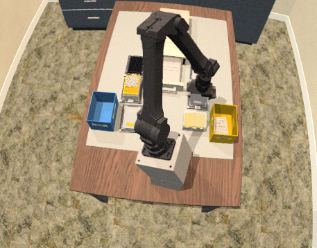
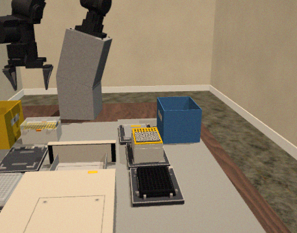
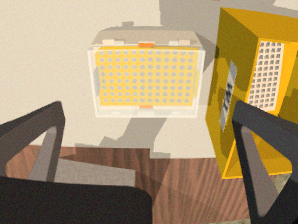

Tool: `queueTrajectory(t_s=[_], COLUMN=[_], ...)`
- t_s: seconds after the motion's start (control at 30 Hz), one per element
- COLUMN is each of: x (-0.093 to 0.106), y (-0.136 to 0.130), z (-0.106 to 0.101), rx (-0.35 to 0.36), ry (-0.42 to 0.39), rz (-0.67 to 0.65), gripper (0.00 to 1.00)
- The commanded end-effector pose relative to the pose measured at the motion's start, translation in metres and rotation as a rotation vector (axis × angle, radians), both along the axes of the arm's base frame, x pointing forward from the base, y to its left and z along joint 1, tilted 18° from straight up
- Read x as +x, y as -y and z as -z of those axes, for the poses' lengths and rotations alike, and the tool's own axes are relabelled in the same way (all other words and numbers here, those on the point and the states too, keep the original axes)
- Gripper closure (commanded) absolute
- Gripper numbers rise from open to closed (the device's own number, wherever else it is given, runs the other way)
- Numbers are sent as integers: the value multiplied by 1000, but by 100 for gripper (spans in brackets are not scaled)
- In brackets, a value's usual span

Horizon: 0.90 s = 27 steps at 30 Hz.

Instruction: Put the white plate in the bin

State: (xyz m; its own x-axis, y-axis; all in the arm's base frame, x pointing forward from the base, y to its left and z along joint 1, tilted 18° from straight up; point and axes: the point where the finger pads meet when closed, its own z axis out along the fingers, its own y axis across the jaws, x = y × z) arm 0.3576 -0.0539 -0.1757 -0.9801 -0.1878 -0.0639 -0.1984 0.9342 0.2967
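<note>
The white plate (image 1: 220, 125) lies inside the yellow bin W1 (image 1: 227, 122), flat on its floor. It also shows in the wrist view (image 3: 266, 75), inside the bin (image 3: 256, 90). W1 stands upright at the right edge of the mat, and is seen at the left edge in the exterior view (image 2: 6, 123). My gripper (image 1: 201, 91) (image 2: 30, 82) is open and empty. It hangs high above the bench, over the area around N4, apart from the bin.
A box of yellow tips (image 1: 194, 120) sits between N4 and the front, next to W1. A blue bin (image 1: 103, 111) stands at the left. A yellow-topped box (image 1: 131, 86) and a black plate (image 1: 134, 64) sit in the left nests. The arm's grey pedestal (image 1: 164, 163) stands at the front.
</note>
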Motion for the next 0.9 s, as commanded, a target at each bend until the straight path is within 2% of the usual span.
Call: queueTrajectory(t_s=[0.0,0.57,0.77,0.87], x=[4,14,29,30], y=[-18,-67,-85,-88], z=[-14,-48,-65,-65], rx=[3,4,2,1], ry=[-5,-5,13,10], rz=[7,7,7,7], gripper=[0,0,0,0])
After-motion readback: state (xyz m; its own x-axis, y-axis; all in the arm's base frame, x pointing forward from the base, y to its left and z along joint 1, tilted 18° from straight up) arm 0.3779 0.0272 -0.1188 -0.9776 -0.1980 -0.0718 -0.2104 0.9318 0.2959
